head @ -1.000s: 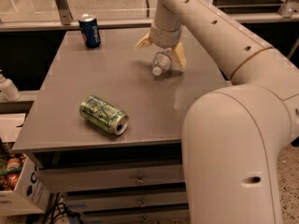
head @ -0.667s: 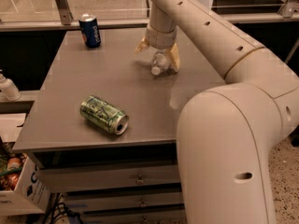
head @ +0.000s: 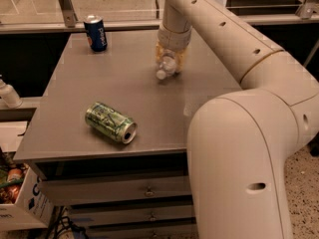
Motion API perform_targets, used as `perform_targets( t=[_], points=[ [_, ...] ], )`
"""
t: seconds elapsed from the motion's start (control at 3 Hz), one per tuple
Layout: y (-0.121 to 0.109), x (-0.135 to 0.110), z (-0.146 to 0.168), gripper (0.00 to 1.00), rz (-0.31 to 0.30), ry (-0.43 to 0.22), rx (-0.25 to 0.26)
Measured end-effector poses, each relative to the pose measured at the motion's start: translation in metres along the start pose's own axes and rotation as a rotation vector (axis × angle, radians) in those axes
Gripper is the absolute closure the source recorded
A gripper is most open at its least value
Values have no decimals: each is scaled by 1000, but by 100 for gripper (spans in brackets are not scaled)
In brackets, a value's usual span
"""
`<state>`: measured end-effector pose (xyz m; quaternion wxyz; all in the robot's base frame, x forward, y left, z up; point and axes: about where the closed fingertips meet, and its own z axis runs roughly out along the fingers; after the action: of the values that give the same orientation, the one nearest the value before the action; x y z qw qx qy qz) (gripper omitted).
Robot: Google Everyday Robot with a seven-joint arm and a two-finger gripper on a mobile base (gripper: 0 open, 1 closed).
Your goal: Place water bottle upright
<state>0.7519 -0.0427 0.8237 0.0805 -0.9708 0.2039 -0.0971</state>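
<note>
The water bottle [head: 166, 66] is a small clear plastic bottle with a white cap. It is tilted, cap pointing down and toward the front left, just above the grey table top [head: 70, 108]. My gripper [head: 170, 59] hangs from the long white arm over the table's back middle. Its yellowish fingers [head: 181, 61] are closing on the bottle's body. Most of the bottle is hidden by the gripper.
A blue drink can [head: 95, 33] stands upright at the table's back left. A green can [head: 110, 122] lies on its side near the front left. An opaque white bottle [head: 8, 93] sits on a lower ledge at left. Drawers are under the table; a box [head: 17, 203] stands at lower left.
My gripper has begun to close on the bottle. The cans have not moved.
</note>
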Motion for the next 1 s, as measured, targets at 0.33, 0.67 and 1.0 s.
perform_targets(
  t=[0.33, 0.67, 1.0],
  points=[
    [0, 0, -2, 87, 0, 0, 0],
    [5, -4, -28, 100, 67, -22, 16],
    [13, -13, -58, 100, 174, -75, 49]
  ],
)
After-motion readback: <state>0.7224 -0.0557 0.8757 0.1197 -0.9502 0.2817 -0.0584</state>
